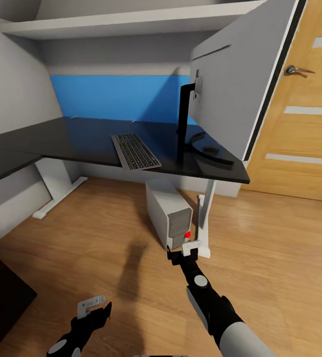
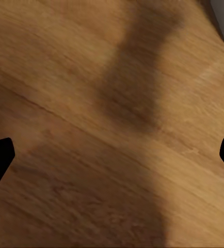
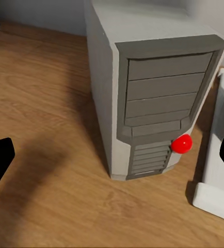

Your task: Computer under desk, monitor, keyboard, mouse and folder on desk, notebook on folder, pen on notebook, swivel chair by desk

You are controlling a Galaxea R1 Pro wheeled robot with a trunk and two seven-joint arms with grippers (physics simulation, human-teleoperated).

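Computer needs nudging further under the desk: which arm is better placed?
Right, probably. The right end effector hangs open just in front of the computer; the left end effector is lower, over bare floor.

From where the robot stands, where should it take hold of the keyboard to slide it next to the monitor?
Probably the keyboard's near short end, which sits at the desk edge facing the robot. It lies flat and thin, so come from above at that end, fingers across its width. The monitor foot stands to its right.

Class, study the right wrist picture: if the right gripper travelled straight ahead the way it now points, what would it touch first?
Most likely the computer: the right gripper faces its front panel, open and empty. The desk's white leg stands just beside that line.
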